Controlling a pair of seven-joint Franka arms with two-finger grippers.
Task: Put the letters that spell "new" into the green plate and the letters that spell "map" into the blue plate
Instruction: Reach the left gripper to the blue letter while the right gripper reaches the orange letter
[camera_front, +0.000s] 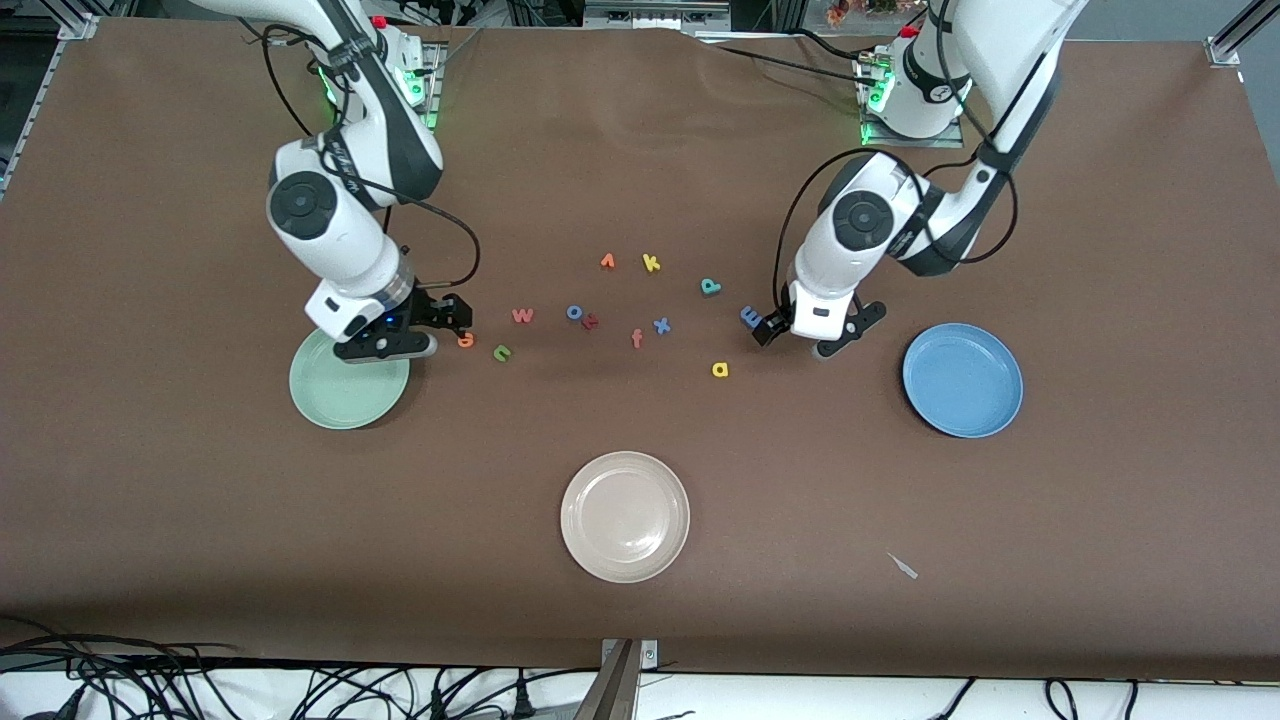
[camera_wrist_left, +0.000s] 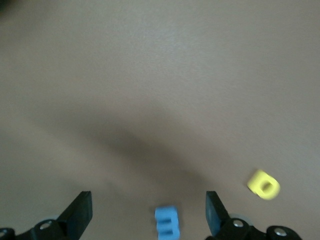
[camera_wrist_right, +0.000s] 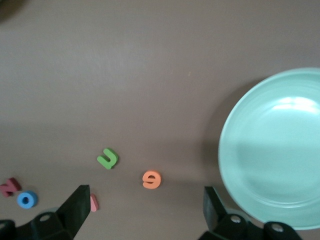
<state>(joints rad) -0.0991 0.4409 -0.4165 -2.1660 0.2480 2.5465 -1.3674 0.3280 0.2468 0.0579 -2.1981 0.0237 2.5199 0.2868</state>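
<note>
Brown table covering (camera_front: 640, 150) is filling the front view, cables cut off along its bottom edge. The right gripper (camera_front: 440, 325) is hanging at centre left, jaws spread wide and empty, its body hiding the upper rim of the green plate (camera_front: 345, 392). The orange "e" (camera_front: 465, 340) is lying just beside its fingertips; green "n" (camera_front: 502, 352) and pinkish-red "w" (camera_front: 522, 315) are sitting close by. The left gripper (camera_front: 800, 338) is hovering at centre right, jaws equally wide, holding nothing; the blue "m" (camera_front: 750, 317) is lying at its tips, low in the left wrist view between the fingers (camera_wrist_left: 80, 212). Yellow "a" (camera_front: 720, 370) and teal "p" (camera_front: 710, 287) are resting nearby. The blue plate (camera_front: 962, 380) is sitting at right, empty. A cream-white plate (camera_front: 625, 517) is lying at lower centre. A dark red letter (camera_front: 591, 321), touching the blue "o" (camera_front: 575, 312), is hard to read.
</note>
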